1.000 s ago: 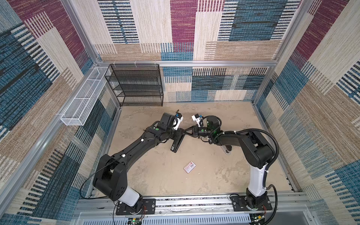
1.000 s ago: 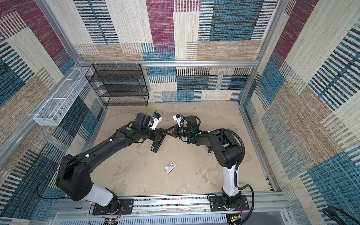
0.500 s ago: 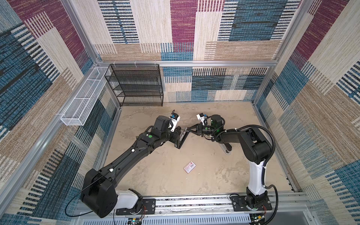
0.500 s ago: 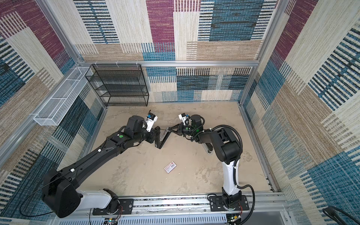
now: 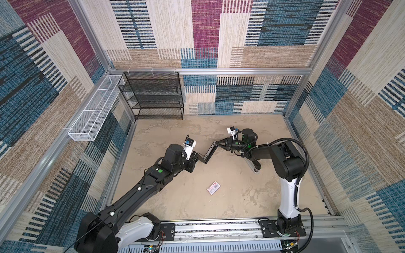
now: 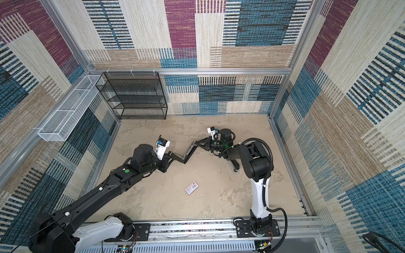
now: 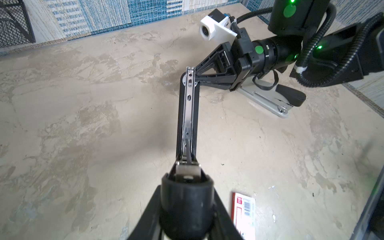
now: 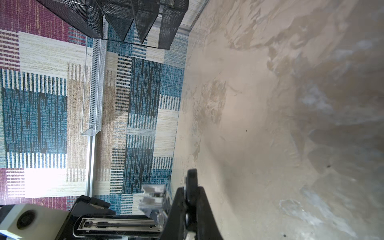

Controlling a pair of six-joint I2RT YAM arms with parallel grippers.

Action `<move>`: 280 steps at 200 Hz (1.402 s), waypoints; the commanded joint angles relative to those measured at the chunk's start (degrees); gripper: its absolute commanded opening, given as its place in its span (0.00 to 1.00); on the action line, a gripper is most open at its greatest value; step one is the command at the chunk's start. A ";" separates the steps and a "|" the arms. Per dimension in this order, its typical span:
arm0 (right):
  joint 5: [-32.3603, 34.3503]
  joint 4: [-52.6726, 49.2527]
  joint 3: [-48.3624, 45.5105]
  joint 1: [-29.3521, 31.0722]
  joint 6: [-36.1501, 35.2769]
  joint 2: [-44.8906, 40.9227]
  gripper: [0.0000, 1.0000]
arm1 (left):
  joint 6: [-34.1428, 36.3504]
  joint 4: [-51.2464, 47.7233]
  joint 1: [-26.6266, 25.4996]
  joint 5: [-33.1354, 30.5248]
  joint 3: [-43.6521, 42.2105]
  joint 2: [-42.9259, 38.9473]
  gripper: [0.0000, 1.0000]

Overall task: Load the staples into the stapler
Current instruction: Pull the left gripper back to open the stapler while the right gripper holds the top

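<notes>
Both arms reach into the middle of the tan surface (image 5: 179,203) and share one object. The black stapler, swung open with its metal staple channel facing up, is held between them, lifted off the surface. It also shows in a top view (image 6: 189,152) and the left wrist view (image 7: 188,116).

Left gripper (image 5: 200,157): jaws clamped on the rounded black end of the stapler. Right gripper (image 5: 215,143): jaws closed on the opposite, metal-tipped end; in the left wrist view (image 7: 194,75) the fingers pinch the tip from both sides. The channel looks bare, with only the pusher and spring near the left-held end.

A grey metal stapler with a black end lies flat on the surface under the right arm (image 7: 268,99). It is separate from the held stapler.

The staple box (image 5: 213,188), white with a red label and barcode, lies flat on the surface nearer the front rail, well apart from both grippers, also in a top view (image 6: 191,188) and the left wrist view (image 7: 243,214). The staples themselves cannot be made out.

A black mesh shelf (image 5: 153,96) stands at the back wall.
</notes>
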 commanded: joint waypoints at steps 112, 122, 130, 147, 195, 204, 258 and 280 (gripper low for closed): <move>4.14 5.77 4.18 -4.21 1.67 7.43 0.00 | 0.09 20.35 -2.44 -8.33 -14.65 -0.89 0.00; 3.97 6.09 4.40 -4.63 1.58 8.01 0.00 | 0.40 20.91 -2.62 -8.32 -14.87 -0.10 0.00; 3.81 6.41 4.64 -5.03 1.59 8.59 0.00 | 0.85 21.54 -2.74 -8.37 -15.05 0.42 0.00; 3.44 6.50 5.30 -5.68 1.56 9.67 0.00 | 1.50 22.80 -2.94 -8.78 -15.58 1.57 0.00; 3.00 6.24 7.13 -6.79 1.54 12.41 0.00 | 2.66 23.63 -4.19 -10.64 -16.46 5.26 0.00; 3.01 6.20 7.45 -6.93 1.55 12.91 0.00 | 2.66 23.90 -4.40 -10.87 -16.60 6.04 0.00; 3.01 4.50 9.20 -7.67 1.13 14.77 0.02 | 2.40 25.87 -5.31 -11.75 -17.58 9.95 0.00; 3.35 2.94 9.99 -7.70 0.48 15.30 0.05 | 2.15 25.94 -5.50 -12.28 -17.60 10.62 0.00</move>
